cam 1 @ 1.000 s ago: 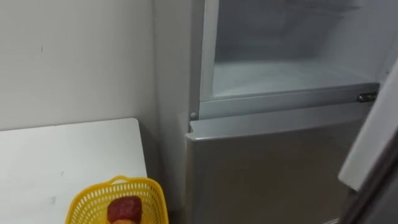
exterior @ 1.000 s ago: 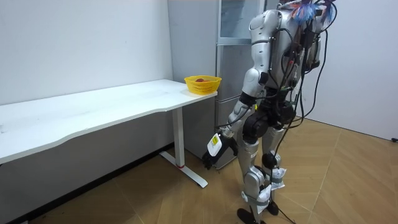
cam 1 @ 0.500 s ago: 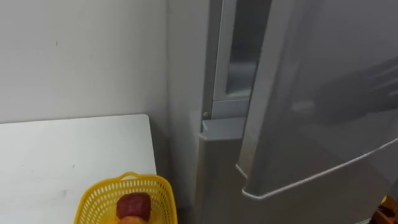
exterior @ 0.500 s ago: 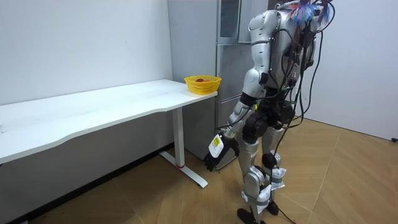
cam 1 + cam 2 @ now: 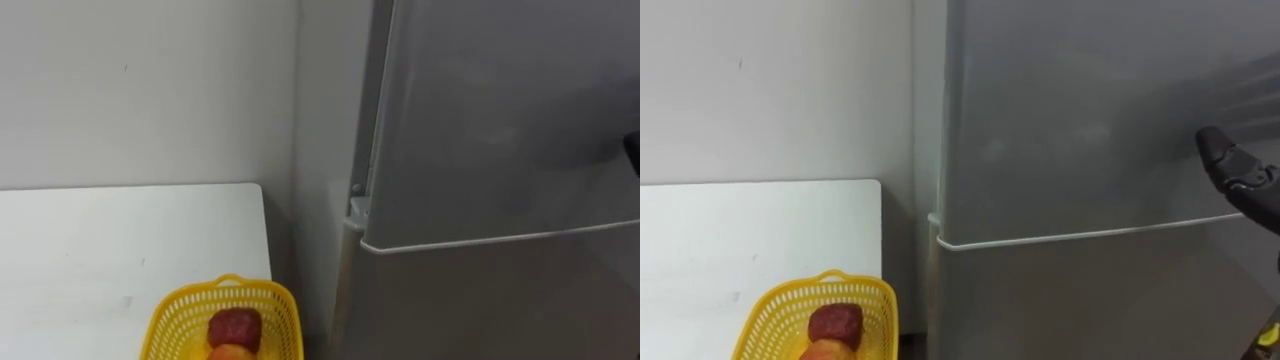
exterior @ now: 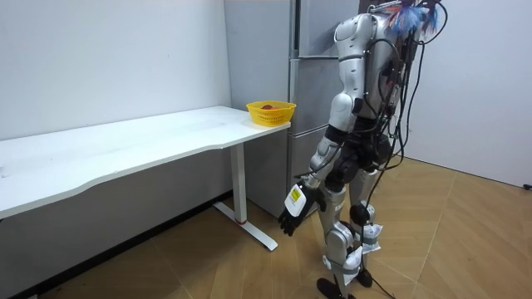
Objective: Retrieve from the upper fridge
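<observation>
From the left eye view, we see the fridge [image 5: 470, 300] with its upper door [image 5: 500, 120] shut flush above the lower one. Just left of the fridge is the end of a white table [image 5: 100, 240]. A yellow basket [image 5: 168, 325] sits on the corner nearest the fridge. In the basket lie a dark red piece [image 5: 233, 326] and, touching it on the near side, an orange piece [image 5: 230, 352].

From the right eye view, we find the right hand [image 5: 1238, 172] at the right side of the fridge, in front of the upper door just above its lower edge. The finger we can see is bent in front of the door face and holds nothing. The basket sits just left of the fridge, with the red piece well inside its rim.

From the room view, we see the robot standing upright on the wood floor directly before the fridge. The left hand [image 6: 295, 214] hangs low beside its thigh, well below the fridge's upper door, with the fingers loose and empty. The table runs from the fridge toward the room view's left, and the basket is at the end beside the fridge.
</observation>
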### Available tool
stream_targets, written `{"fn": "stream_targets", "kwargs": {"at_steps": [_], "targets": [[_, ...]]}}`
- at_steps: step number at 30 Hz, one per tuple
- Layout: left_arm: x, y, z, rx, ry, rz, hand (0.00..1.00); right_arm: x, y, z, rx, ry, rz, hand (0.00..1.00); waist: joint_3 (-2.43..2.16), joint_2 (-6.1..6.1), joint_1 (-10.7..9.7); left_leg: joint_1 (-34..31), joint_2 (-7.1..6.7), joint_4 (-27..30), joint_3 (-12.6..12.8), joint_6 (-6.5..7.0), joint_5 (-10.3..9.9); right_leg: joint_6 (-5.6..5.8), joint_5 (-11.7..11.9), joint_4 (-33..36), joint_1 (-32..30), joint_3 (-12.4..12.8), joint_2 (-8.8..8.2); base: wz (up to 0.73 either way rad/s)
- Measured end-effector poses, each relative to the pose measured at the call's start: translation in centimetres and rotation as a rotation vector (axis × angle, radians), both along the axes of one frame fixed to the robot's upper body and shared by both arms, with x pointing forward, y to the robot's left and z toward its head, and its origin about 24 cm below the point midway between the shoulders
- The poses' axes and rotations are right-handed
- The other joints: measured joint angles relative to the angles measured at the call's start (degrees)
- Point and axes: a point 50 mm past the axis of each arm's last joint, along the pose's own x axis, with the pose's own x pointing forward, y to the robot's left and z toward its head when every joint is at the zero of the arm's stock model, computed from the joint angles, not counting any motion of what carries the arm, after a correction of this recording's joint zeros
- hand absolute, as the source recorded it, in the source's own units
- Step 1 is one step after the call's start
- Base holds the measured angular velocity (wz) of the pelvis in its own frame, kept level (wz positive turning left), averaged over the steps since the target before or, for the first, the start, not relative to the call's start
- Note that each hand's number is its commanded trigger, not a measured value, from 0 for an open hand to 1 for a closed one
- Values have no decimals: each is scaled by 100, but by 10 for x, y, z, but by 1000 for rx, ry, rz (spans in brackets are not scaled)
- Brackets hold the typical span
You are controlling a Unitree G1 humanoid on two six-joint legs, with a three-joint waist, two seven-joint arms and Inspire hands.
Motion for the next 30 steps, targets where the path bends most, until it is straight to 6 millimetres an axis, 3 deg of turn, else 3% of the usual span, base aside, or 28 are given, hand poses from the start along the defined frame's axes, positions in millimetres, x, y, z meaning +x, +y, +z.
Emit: {"fn": "stream_targets", "kwargs": {"at_steps": [12,30], "targets": [[0,0,0,-10,4,-1,0,4,-1,-7,-22,52,-9,0,8,-38,15,-1,-2,53,-142,-4,-1,-12,-15,-3,80,-141,-23,6],[4,0,1,-5,-14,-4,0,5,-1,-9,-57,67,-7,0,-18,-40,-4,2,-1,50,-125,-8,2,-16,-9,-11,107,-128,-19,0]]}}
